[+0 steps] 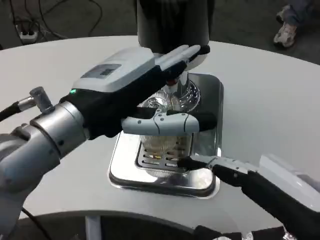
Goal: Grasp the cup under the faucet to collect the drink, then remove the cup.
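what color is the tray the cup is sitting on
Shiny silver metal, with a slotted grate in the middle; the drip tray under the cup shows best in the head view.

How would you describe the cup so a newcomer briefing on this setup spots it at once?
On the white table sits a shiny steel drip tray in front of a dark dispenser. On its slotted grate, under the chrome faucet, stands the cup. It is the one clear, ribbed item, holding pale liquid, with the left hand above it.

clear cup (pixel 162 142), shiny silver slotted drip tray (pixel 125 172), white table (pixel 270 100), black dispenser (pixel 172 22)
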Tool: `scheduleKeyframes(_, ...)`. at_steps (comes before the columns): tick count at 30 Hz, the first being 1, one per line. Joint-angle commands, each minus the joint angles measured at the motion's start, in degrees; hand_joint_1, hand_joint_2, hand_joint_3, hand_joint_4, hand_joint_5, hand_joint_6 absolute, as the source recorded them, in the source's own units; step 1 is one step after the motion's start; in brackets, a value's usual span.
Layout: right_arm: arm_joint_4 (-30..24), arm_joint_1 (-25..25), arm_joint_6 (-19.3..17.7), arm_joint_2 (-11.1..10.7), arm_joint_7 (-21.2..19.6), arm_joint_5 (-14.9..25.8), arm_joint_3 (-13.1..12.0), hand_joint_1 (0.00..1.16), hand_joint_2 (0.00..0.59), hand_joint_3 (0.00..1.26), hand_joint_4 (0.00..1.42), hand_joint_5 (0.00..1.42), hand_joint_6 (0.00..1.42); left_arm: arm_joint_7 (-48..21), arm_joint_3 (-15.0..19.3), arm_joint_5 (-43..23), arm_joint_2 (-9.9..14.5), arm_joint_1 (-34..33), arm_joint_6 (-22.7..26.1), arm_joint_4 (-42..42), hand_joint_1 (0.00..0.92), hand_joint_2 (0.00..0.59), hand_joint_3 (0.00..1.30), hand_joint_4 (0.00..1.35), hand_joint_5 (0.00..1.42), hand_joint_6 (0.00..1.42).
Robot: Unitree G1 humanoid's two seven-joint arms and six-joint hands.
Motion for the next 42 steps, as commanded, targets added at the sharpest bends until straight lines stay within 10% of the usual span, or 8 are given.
scheduleKeyframes(1,2.3,-1.3,0.9,2.1,-2.5,-1.5,2.2,0.74,0.281,0.17,0.17,0.13,0.15,-4.0,-2.1,1.5,1.7,2.2,0.2,1.3,0.000,0.141,0.05,0.03,0.13,0.04)
scheduleKeyframes(12,13.1,-4.3,-4.1,8.9,-11.9,-5.6,8.7,0.81,0.224,0.19,0.21,0.18,0.20,-3.9,-2.0,2.2,1.4,2.7,0.8,1.0,0.000,0.149,0.05,0.03,0.13,0.04)
scheduleKeyframes(24,25.8,-6.0,-6.4,20.6,-23.8,-1.7,9.7,0.84,0.183,0.16,0.18,0.16,0.21,-3.4,-1.8,2.2,0.9,2.6,1.2,1.3,0.000,0.150,0.04,0.03,0.12,0.04)
scheduleKeyframes(42,45.1,-18.3,-9.4,32.4,-35.3,-0.9,12.9,0.83,0.174,0.07,0.08,0.06,0.11,-3.5,-2.2,2.5,0.4,2.6,2.5,0.5,0.000,0.158,0.04,0.02,0.12,0.04)
